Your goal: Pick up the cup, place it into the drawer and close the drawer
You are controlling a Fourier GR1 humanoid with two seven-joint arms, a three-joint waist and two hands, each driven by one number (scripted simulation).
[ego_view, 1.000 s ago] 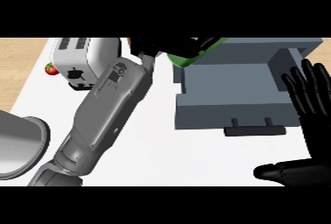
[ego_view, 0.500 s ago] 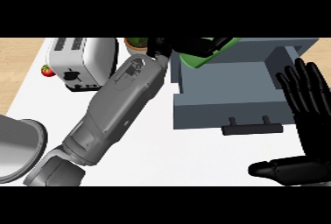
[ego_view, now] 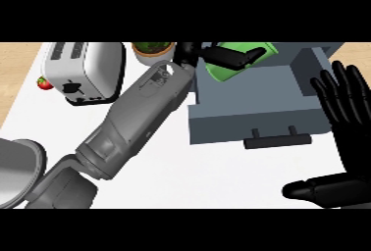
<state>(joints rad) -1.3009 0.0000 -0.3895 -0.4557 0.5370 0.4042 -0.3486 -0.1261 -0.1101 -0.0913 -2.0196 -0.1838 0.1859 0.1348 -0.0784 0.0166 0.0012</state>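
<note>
Right hand (ego_view: 346, 142): at 4 o'clock, fingers straight, released, resting. Left forearm: slanting from 8 toward 12 o'clock across the white surface (ego_view: 210, 171). Left hand (ego_view: 226, 55): fingers curled, grasping green cup (ego_view: 230, 68) over the open drawer (ego_view: 253, 103).

The left hand (ego_view: 230, 55) is curled round a bright green cup (ego_view: 226, 71), holding it over the back of the open grey drawer (ego_view: 250, 120). The right hand (ego_view: 348, 117) rests open at the right edge, fingers up. A white toaster (ego_view: 80, 71) stands on the white counter (ego_view: 210, 176), beside a potted plant (ego_view: 152, 50).
</note>
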